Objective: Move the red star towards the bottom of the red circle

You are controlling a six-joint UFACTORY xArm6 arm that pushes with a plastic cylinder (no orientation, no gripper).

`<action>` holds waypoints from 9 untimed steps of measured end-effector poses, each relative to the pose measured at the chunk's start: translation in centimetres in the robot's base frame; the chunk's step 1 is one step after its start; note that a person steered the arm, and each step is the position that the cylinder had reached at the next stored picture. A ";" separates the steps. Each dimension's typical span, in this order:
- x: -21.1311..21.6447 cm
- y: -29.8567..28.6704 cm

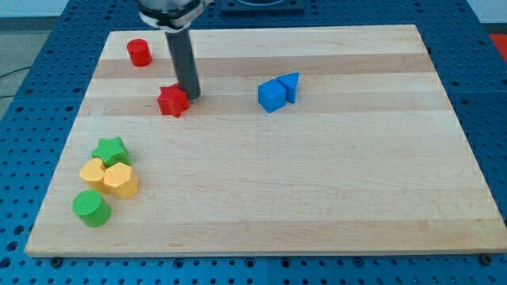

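The red star (172, 101) lies on the wooden board at the upper left. The red circle (139, 52) stands near the board's top left corner, above and left of the star. My tip (192, 95) is down on the board at the star's right edge, touching or nearly touching it. The rod rises from there to the view's top.
A blue cube (271, 96) and a blue triangle (290, 85) sit together right of the star. At the lower left are a green star (110, 150), a yellow heart (94, 173), a yellow hexagon (121, 181) and a green circle (90, 207).
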State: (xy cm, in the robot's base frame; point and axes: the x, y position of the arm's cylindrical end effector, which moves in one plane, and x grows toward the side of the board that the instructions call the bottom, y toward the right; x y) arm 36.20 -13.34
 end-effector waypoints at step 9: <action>0.2 -6.8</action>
